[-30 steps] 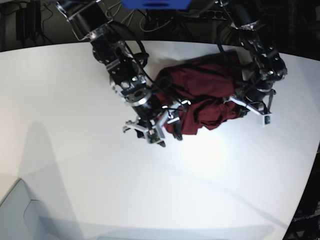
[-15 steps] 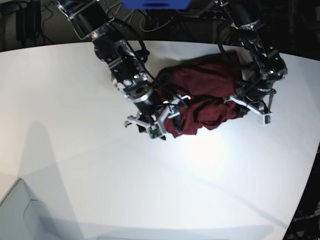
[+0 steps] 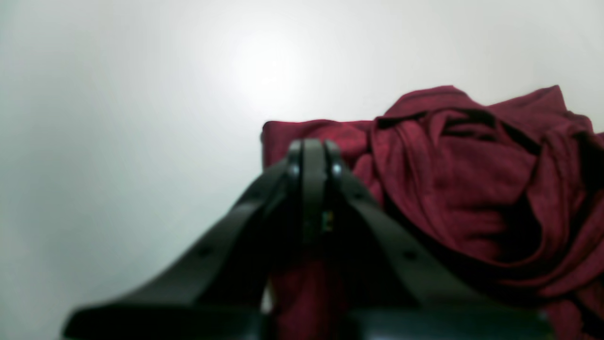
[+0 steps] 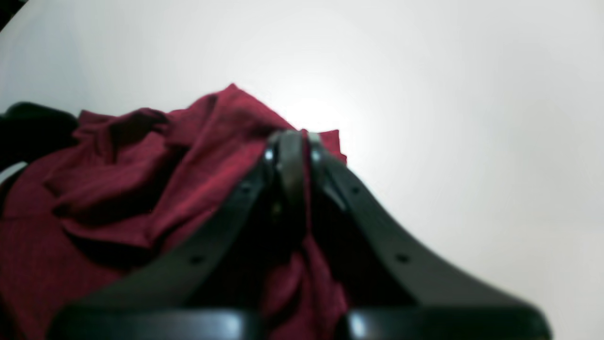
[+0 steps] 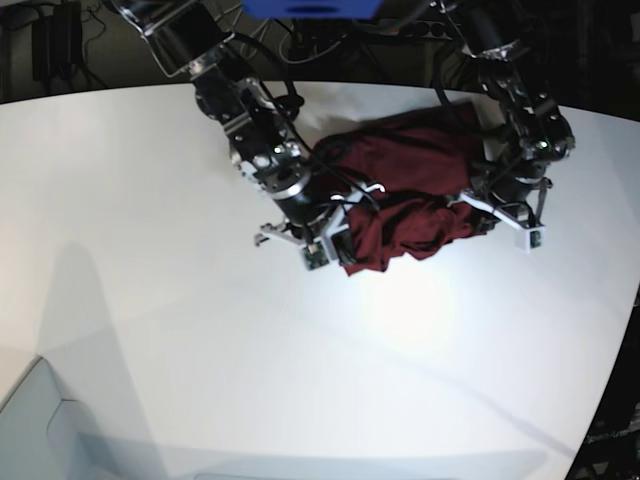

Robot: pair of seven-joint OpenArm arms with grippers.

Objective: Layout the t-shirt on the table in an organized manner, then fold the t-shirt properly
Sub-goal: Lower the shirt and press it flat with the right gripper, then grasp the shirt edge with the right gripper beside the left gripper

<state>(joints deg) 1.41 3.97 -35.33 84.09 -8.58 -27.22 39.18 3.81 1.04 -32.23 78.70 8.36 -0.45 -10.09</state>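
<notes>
My right fingers (image 4: 290,141) pinch the t-shirt (image 5: 405,195); my left fingers (image 3: 311,151) are squeezed together at its edge. From above, the t-shirt lies bunched between my arms on the white bench (image 5: 150,250). My wrist cameras only show folds.

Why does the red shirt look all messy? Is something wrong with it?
The t-shirt isn't torn, just out of shape: it sits crumpled in a lumpy heap near the far edge of the table, not spread flat. The right gripper and the left gripper are each pinching a bit of it.
</notes>
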